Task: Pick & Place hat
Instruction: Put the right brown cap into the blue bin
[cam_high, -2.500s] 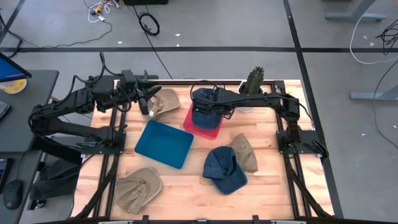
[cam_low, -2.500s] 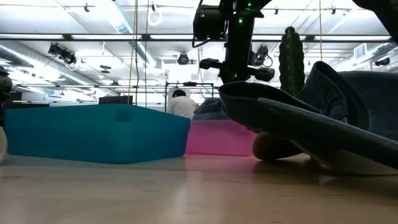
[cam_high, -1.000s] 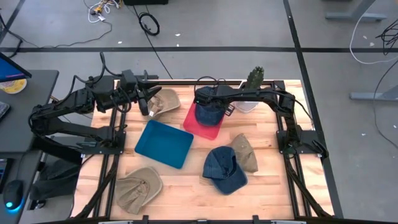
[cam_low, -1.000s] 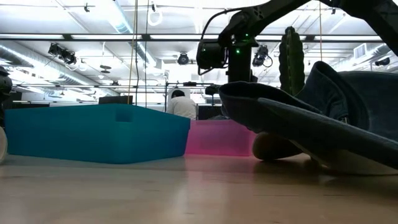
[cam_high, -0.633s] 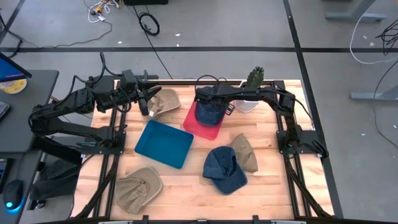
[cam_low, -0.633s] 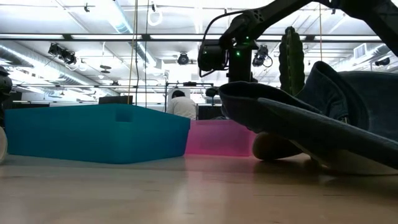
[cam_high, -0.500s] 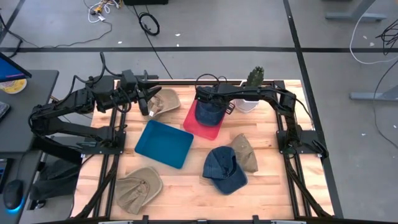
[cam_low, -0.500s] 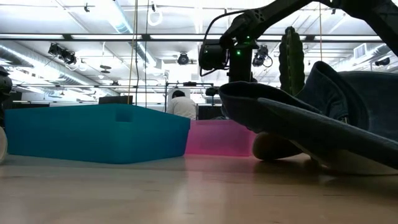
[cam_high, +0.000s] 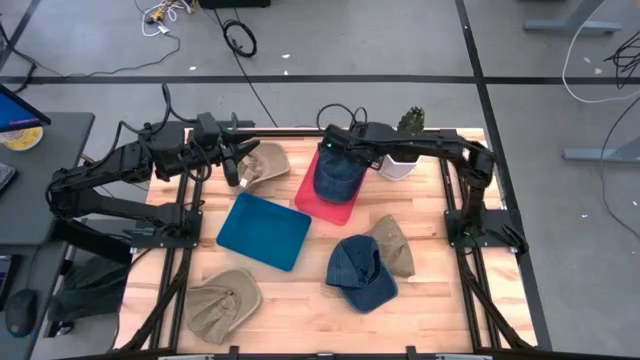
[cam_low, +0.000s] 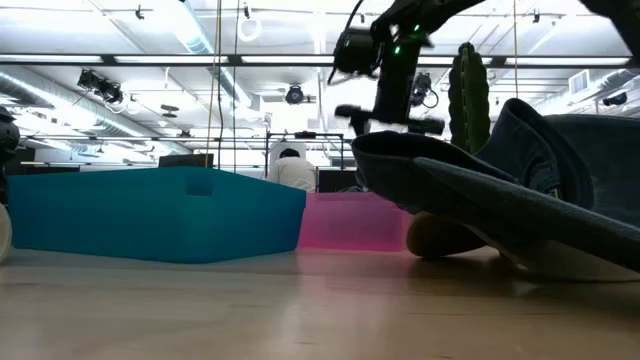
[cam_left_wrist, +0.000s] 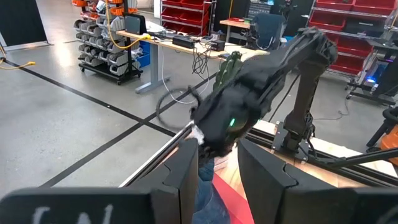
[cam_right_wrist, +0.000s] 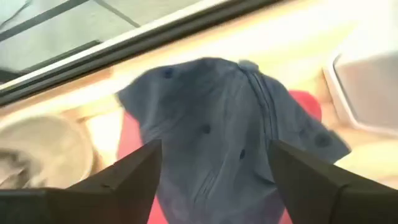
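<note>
Denim-blue fabric cap (cam_high: 337, 177) lies in the shallow red plastic tray (cam_high: 312, 203) at the far middle of the wooden table (cam_high: 300, 300). My right fingers (cam_right_wrist: 211, 180) hang spread apart above it, holding nothing. Assessment: placement done, release step in hand. Next move calls for a clear rise, then a reach toward the second blue cap (cam_high: 360, 273) nearer the front. My left fingers (cam_high: 236, 160) wait parted over the tan cap (cam_high: 262, 163), empty.
</note>
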